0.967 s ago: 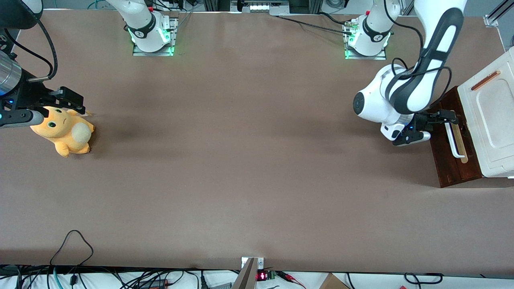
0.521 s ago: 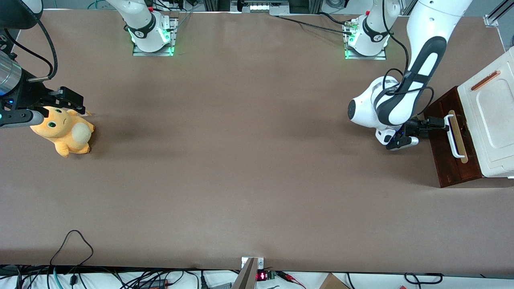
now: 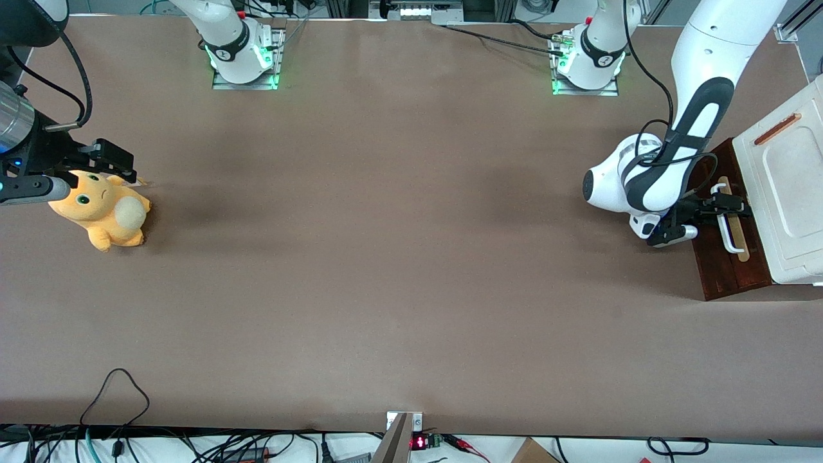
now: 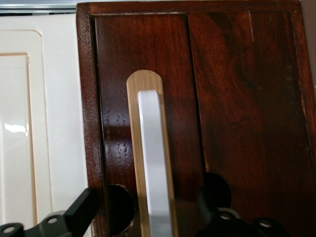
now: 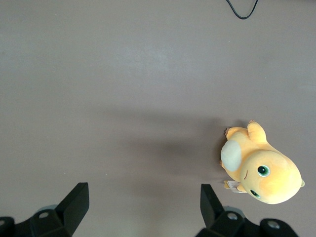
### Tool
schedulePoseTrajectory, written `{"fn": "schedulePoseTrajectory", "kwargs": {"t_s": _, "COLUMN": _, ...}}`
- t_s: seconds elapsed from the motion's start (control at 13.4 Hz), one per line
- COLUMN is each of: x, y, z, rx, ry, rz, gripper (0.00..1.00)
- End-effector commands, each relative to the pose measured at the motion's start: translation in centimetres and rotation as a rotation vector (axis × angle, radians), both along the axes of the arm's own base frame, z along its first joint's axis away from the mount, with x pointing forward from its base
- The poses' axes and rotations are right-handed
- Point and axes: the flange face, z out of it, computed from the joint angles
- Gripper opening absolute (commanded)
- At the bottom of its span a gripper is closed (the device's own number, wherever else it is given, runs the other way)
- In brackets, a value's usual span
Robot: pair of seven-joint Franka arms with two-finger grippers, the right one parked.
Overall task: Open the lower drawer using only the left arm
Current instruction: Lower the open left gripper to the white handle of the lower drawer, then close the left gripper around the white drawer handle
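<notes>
Lower drawer (image 3: 723, 241) shut, left arm's gripper (image 4: 148, 217) at its white handle (image 4: 154, 168), jaws spread, straddling it.

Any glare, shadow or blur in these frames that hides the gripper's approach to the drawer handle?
Left wrist view: the white bar handle looks soft and blurred up close; a glare patch sits on the cream-white panel; the open gripper straddles the handle. Front view: even light, soft shadows on the table; the lower drawer stays readable.
</notes>
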Motion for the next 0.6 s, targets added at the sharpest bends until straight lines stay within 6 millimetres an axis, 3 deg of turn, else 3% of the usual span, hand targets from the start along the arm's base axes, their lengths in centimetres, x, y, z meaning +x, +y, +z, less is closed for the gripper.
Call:
{"fn": "schedulePoseTrajectory", "kwargs": {"t_s": 0.0, "x": 0.1, "y": -0.3, "z": -0.6, "rx": 0.012, "ry": -0.024, "rz": -0.013, "gripper": 0.83}}
{"fn": "schedulePoseTrajectory", "kwargs": {"t_s": 0.37, "x": 0.1, "y": -1.7, "z": -0.7, "rx": 0.006, "ry": -0.041, "rz": -0.033, "gripper": 0.8}}
{"fn": "schedulePoseTrajectory", "kwargs": {"t_s": 0.45, "x": 0.1, "y": -1.7, "z": -0.7, "rx": 0.006, "ry": -0.041, "rz": -0.033, "gripper": 0.73}}
{"fn": "schedulePoseTrajectory", "kwargs": {"t_s": 0.52, "x": 0.1, "y": -1.7, "z": -0.7, "rx": 0.007, "ry": -0.038, "rz": -0.034, "gripper": 0.61}}
